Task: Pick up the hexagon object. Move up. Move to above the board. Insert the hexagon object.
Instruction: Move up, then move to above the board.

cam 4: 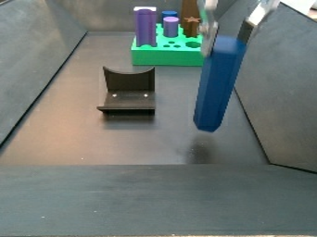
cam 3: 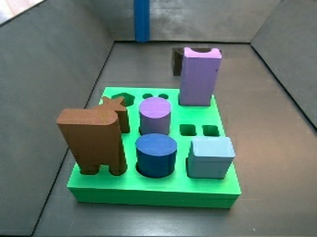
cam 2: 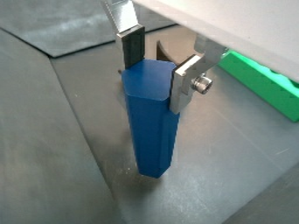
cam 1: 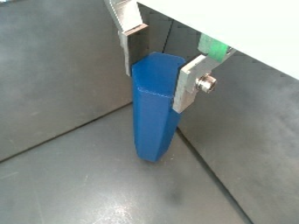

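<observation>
My gripper is shut on the upper end of the hexagon object, a tall slim blue prism held upright between the silver fingers. In a side view the hexagon object hangs from the gripper a little above the grey floor, with its shadow beneath. The board is a bright green slab farther back. From the opposite side, the board lies near and the hexagon object shows far behind it.
On the board stand a brown block, a purple cylinder, a dark-blue cylinder, a light-blue cube and a tall purple block. The fixture stands on the floor between gripper and board. Grey walls enclose the floor.
</observation>
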Tool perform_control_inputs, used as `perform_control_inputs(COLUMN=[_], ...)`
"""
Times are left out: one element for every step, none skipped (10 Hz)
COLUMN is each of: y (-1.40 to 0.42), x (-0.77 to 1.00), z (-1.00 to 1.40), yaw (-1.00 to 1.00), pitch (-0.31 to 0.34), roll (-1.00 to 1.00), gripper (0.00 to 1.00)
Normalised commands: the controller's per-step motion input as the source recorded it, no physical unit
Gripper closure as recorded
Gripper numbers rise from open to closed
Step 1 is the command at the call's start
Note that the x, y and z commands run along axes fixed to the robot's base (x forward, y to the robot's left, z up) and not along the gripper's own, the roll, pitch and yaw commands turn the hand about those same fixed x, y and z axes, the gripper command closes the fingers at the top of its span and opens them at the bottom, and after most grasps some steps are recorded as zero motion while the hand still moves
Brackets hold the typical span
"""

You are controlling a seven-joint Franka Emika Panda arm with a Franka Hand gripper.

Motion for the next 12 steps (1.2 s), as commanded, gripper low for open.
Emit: perform_control_inputs(y=[0.01,0.25,0.25,0.18,0.15,0.09,0.06,0.04,0.04,-1.00,-1.00,-1.00], x=[0.01,-0.29,-0.30,-0.29,-0.25,-0.14,-0.08,-0.03,-0.01,0.16,0.17,0.17], z=[0.27,1.00,1.00,1.00,0.97,0.74,0.56,0.33,0.21,0.10,0.10,0.11], yaw=[0.00,-0.31,-0.30,-0.22,-0.17,-0.10,-0.07,-0.04,-0.03,-0.84,-0.74,-0.56], pitch=[0.096,-0.323,-0.312,-0.264,-0.214,-0.091,-0.015,0.039,0.063,0.919,0.860,0.746], roll=[0.05,-0.01,-0.02,-0.03,-0.02,0.00,0.01,0.01,0.01,0.23,0.24,0.23], gripper=[1.00,1.00,1.00,1.00,1.00,1.00,1.00,1.00,1.00,1.00,1.00,1.00])
